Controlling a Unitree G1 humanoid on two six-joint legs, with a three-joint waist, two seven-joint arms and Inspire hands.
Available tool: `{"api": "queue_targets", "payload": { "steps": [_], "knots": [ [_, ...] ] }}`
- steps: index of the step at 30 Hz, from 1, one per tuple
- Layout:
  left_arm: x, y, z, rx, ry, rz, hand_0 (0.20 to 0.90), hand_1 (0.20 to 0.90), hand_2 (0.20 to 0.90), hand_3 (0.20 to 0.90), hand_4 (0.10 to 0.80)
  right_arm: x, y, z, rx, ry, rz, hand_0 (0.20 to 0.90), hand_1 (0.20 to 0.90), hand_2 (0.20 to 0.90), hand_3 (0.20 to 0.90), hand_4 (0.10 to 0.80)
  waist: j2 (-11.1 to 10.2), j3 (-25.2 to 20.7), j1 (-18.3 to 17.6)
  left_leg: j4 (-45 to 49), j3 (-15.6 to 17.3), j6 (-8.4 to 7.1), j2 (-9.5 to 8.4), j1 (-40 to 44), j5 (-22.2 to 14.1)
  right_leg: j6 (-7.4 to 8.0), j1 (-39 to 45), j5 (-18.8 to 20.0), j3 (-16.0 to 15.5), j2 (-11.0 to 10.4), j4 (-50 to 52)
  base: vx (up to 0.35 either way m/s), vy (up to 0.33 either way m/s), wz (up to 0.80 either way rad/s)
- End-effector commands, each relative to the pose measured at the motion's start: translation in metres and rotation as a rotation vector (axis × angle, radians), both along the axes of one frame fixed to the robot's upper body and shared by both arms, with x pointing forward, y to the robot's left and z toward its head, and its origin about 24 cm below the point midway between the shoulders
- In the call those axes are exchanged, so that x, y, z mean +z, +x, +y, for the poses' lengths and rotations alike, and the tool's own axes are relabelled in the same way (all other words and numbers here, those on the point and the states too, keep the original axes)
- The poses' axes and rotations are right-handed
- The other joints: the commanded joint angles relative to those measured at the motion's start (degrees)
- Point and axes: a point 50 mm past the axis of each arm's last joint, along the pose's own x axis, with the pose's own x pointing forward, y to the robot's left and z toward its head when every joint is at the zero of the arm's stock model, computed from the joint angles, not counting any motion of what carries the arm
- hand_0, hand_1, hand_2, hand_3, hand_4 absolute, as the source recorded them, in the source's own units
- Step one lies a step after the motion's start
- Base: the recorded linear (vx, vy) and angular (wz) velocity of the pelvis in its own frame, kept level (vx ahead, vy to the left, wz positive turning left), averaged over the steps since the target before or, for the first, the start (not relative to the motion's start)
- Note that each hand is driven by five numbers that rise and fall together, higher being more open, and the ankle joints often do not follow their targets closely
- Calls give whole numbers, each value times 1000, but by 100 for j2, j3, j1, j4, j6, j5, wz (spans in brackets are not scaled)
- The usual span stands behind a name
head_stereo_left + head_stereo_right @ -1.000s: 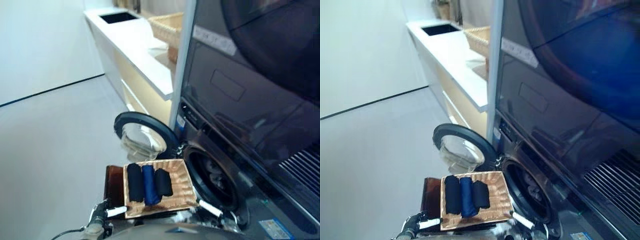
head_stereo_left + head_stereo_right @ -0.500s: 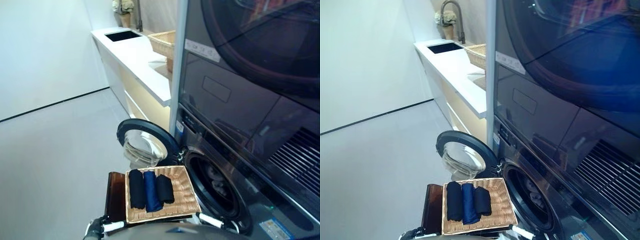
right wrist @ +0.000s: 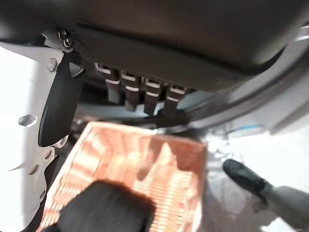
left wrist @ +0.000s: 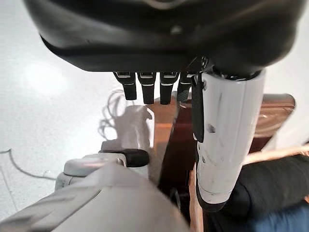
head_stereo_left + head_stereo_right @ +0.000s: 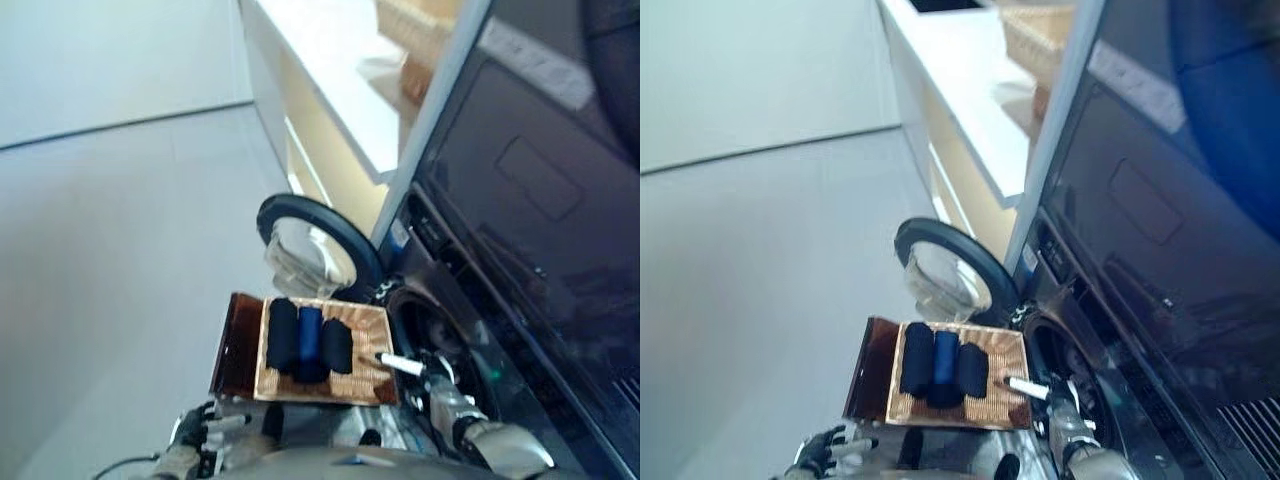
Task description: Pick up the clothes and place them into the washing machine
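Note:
Three rolled clothes lie side by side in a flat wicker basket (image 5: 366, 330): a black roll (image 5: 281, 334), a blue roll (image 5: 309, 336) and another black roll (image 5: 337, 346). The basket rests on a low brown stand (image 5: 238, 345) before the washing machine's dark drum opening (image 5: 432, 335). My right hand (image 5: 432, 378) is open at the basket's right edge, its white-covered thumb over the wicker (image 3: 145, 159); a black roll (image 3: 106, 208) lies just past it. Off the stand's near left corner my left hand (image 5: 205, 430) is also open and holds nothing; the stand (image 4: 174, 145) shows beyond its fingers (image 4: 149, 89).
The washer's round door (image 5: 315, 250) stands open behind the basket. A dark second machine (image 5: 560, 180) is stacked above the washer. A white counter (image 5: 340, 70) with another wicker basket (image 5: 425, 25) runs along the back. Grey floor (image 5: 110, 260) spreads to the left.
The whole view has tilted and shifted, so the camera moved. My right hand has come forward to the basket's right edge, thumb over the wicker. The clothes have not moved.

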Motion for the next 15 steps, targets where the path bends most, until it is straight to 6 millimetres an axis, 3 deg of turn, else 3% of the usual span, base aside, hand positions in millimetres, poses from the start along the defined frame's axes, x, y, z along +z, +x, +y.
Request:
{"api": "queue_targets", "payload": {
  "steps": [1, 2, 5, 10, 15],
  "knots": [
    [20, 43, 15, 21, 61, -160, 900, 900, 900, 900, 800, 35, 48, -6, -12, -55, -193, 900, 900, 900, 900, 800, -107, 461, 133, 226, -4, -249, -164, -342, -234, -80, -164, -483, 175, -164, 605, -180, 35, 12],
    [26, 60, 11, 13, 53, -225, 900, 900, 900, 900, 800, 50, 67, -7, -21, -68, -257, 900, 900, 900, 900, 800, -56, 749, 154, 512, 4, -234, -189, -684, -238, -113, -444, -482, 181, -212, 810, -178, 48, 13],
    [39, 83, 6, 6, 42, -334, 900, 900, 900, 900, 800, 78, 95, -9, -32, -94, -359, 900, 900, 900, 900, 800, 14, 1079, 247, 1200, 41, -214, -261, -1396, -400, -206, -1013, -565, 204, -267, 1253, -147, 63, 6],
    [61, 109, 5, 17, 16, -501, 900, 900, 900, 900, 800, 103, 115, -19, -89, -124, -440, 900, 900, 900, 900, 800, 20, 1200, 397, 1455, -2, -231, -281, -1953, -453, -252, -1512, -652, 147, -304, 1517, -41, 25, 5],
    [96, 138, 8, 42, 15, -716, 900, 900, 900, 900, 800, 128, 133, -23, -152, -137, -512, 900, 900, 900, 900, 800, -62, 1314, 575, 1608, -50, -298, -283, -2426, -632, -229, -1923, -880, 119, -311, 1756, 34, -18, 16]
  ]
}}
